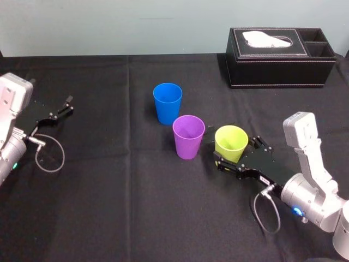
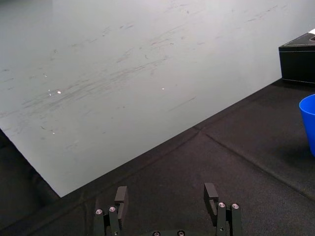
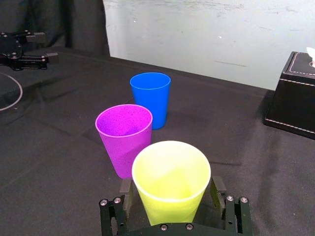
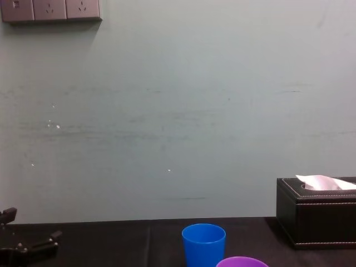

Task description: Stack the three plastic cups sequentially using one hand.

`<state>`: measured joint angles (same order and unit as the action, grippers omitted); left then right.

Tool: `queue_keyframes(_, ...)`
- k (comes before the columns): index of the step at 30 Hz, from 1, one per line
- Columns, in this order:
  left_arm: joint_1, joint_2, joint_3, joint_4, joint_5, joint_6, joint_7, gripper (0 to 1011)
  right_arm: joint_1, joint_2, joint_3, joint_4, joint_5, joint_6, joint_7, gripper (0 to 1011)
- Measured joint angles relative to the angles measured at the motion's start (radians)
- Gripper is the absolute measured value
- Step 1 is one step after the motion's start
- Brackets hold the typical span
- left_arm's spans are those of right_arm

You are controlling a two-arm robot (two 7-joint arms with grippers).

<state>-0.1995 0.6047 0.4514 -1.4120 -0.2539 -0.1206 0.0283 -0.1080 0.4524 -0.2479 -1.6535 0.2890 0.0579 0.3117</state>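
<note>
Three plastic cups stand upright on the black table [image 1: 109,207], none of them inside another: the blue cup [image 1: 167,102] farthest from the robot, the purple cup [image 1: 188,136] near it, and the yellow-green cup [image 1: 231,143] just beside the purple one, on its right. The right gripper [image 1: 237,154] has its fingers [image 3: 126,189] open on both sides of the yellow-green cup, low on its wall, with a thin gap on each side, so it does not seem to hold the cup yet. The left gripper [image 1: 60,112] is parked at the left of the table, open and empty. The cups look light, thin and smooth, so a hard squeeze could probably bend the wall and a weak one let the cup slip. A moderate grip around the middle of the wall seems the safest place.
</note>
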Motion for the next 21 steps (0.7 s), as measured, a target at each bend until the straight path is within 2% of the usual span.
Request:
queue_keyframes(14,0.0,0.0,0.0,0.0,0.0,0.0,0.0,1010,0.019,-0.035,0.002,0.026,-0.028,-0.003,0.0,1004)
queue_keyframes(21,0.0,0.0,0.0,0.0,0.0,0.0,0.0,1010,0.019,-0.034,0.003,0.026,-0.029,-0.003,-0.002,1004)
